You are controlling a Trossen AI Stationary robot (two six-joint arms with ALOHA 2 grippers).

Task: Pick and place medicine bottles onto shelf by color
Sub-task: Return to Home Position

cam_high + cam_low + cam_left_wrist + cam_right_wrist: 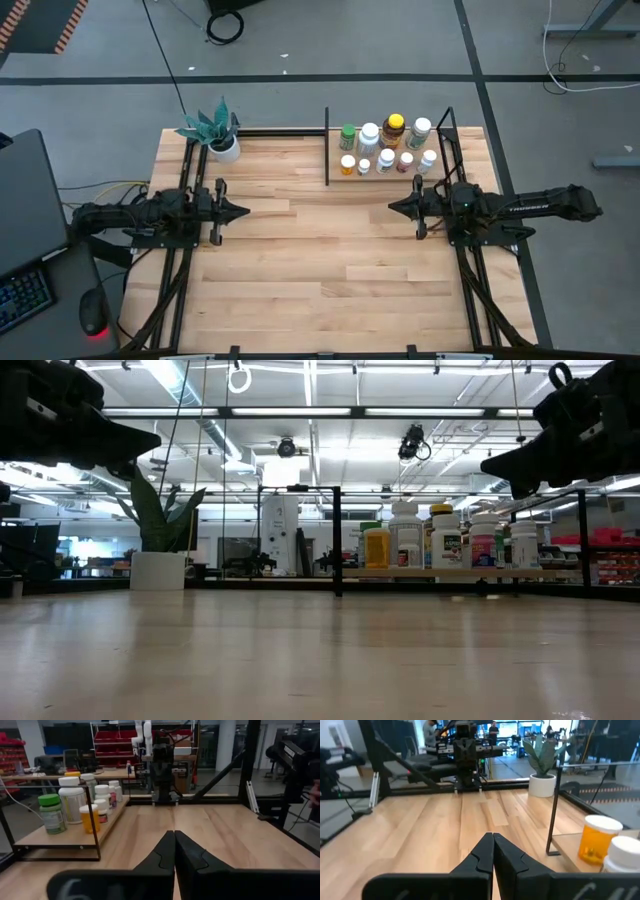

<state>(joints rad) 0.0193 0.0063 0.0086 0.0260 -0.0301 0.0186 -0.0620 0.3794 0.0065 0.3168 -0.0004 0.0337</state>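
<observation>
Nine medicine bottles (369, 134) on one shelf (55, 837); left gripper (240, 211), right gripper (395, 207): fingers together

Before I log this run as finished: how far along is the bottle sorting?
Done: all medicine bottles in view stand on the shelf. In hand: nothing; left gripper and right gripper are shut, empty, above the tabletop. Left: seemingly nothing more to place.

Pill bottles (386, 148) stand clustered on the shelf (348, 177) at the worktop's (320, 270) far right; potted plant (222, 135) at far left.
</observation>
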